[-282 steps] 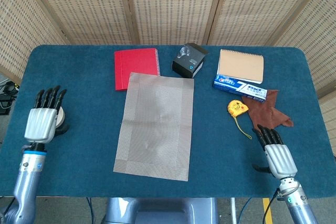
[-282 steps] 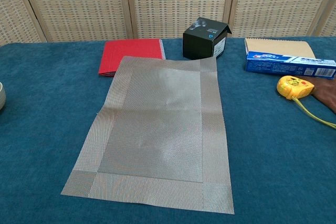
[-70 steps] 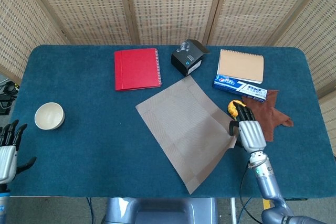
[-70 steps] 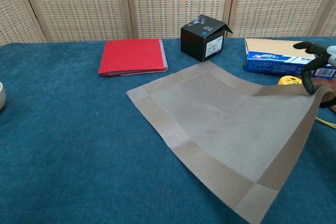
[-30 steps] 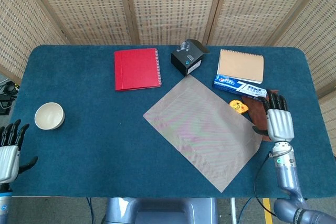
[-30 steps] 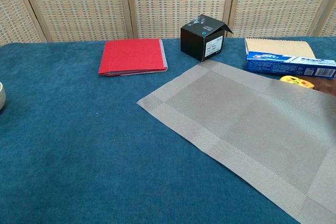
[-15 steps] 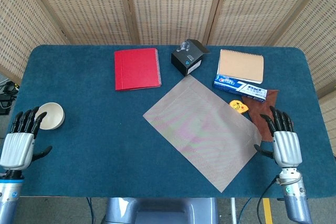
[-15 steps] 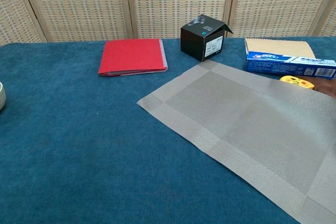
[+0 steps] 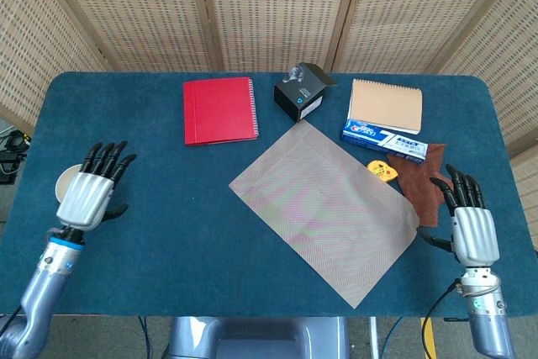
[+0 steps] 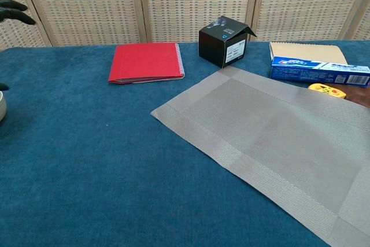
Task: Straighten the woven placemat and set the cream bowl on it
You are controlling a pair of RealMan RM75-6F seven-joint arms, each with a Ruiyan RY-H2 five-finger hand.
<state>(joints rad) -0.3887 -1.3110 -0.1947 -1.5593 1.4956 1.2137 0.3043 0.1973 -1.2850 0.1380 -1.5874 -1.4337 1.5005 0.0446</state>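
Note:
The grey woven placemat (image 9: 324, 209) (image 10: 272, 141) lies flat and skewed, one corner toward the black box, covering part of the yellow tape measure (image 9: 384, 171) (image 10: 328, 90). The cream bowl (image 9: 62, 183) (image 10: 2, 106) sits at the table's left edge, mostly hidden in the head view. My left hand (image 9: 91, 187) hovers over the bowl with fingers spread and holds nothing; in the chest view only its fingertips (image 10: 13, 10) show. My right hand (image 9: 471, 226) is open near the right edge, just off the mat's corner.
A red notebook (image 9: 218, 110), a black box (image 9: 302, 95), a tan notebook (image 9: 386, 105) and a toothpaste box (image 9: 384, 142) line the back of the blue table (image 9: 168, 233). A brown cloth (image 9: 426, 184) lies beside my right hand.
My left hand has come back over the bowl. My right hand has drawn slightly right, away from the mat. Earlier it turned the mat and let it go.

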